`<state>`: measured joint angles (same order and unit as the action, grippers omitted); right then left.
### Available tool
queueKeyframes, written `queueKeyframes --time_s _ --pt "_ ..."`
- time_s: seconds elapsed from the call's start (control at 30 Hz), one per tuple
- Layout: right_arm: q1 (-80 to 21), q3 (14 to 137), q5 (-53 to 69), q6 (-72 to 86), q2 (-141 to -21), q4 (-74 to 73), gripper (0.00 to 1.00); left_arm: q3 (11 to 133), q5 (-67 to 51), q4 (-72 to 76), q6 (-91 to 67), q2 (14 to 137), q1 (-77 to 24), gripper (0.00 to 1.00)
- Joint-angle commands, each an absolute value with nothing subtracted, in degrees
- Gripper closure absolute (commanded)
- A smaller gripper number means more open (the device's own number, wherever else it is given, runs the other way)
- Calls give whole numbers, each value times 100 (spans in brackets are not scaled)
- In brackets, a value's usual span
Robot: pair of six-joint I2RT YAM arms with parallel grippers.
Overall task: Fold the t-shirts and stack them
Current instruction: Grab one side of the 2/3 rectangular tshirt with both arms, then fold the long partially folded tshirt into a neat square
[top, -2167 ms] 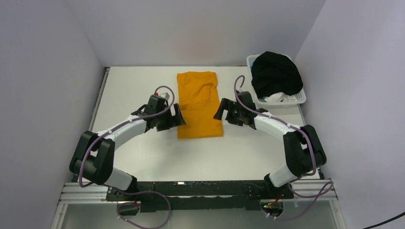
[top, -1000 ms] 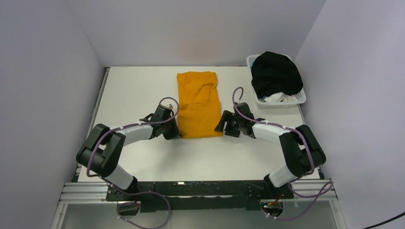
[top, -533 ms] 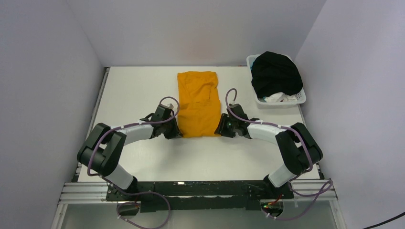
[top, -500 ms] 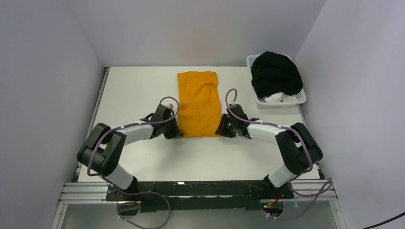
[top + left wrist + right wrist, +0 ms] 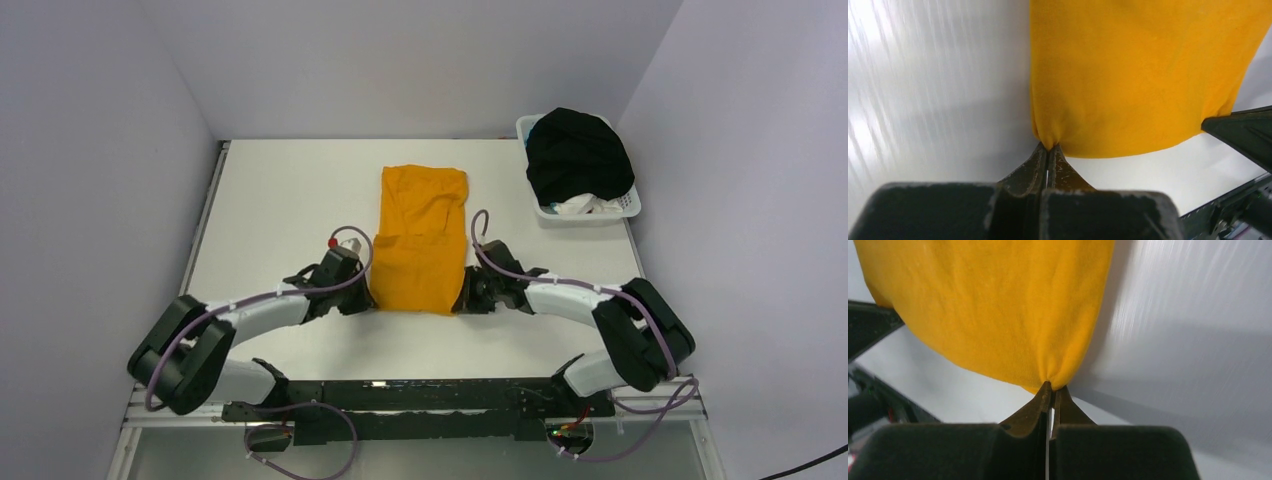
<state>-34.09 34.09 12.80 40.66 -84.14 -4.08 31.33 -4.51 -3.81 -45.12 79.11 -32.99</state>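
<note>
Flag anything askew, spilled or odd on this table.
The folded mustard-orange cloth t-shirt lies slightly askew, its far end leaning right, with both near corners puckered where the left gripper and right gripper pinch them. A black garment heaps well over the rim of the white plastic basket. Nothing looks spilled or damaged.

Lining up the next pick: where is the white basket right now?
Top view: the white basket sits at the table's far right corner, heaped with a black garment, right of the orange shirt.
</note>
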Motion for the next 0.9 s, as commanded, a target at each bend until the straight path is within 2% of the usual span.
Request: queueKeyframes --time_s 0.0,0.23,0.4,0.6,0.8,0.87 --pt "-3672 2840 1973 4029 -7678 -1391 100 2519 -24 -1742 -4804 7159 -3792 100" --pt "-3713 2818 3234 3867 -6418 -2101 100 2596 384 -2830 -5453 5692 -4944 100" --pt "-3455 3324 3172 3513 -6367 -2503 100 3142 757 -2914 -5127 5207 -5010 100" --pt "-2547 4105 2693 3365 -6487 -1927 100 3895 1706 -2467 -4538 5571 -4766 100" --pt "-1924 5217 2291 2816 -7102 -2102 100 4894 1326 -1821 -3840 6487 -3773 100" --pt "-1683 5363 2527 2874 -7309 -1856 100 5178 1270 -1584 -3676 6736 -3564 100"
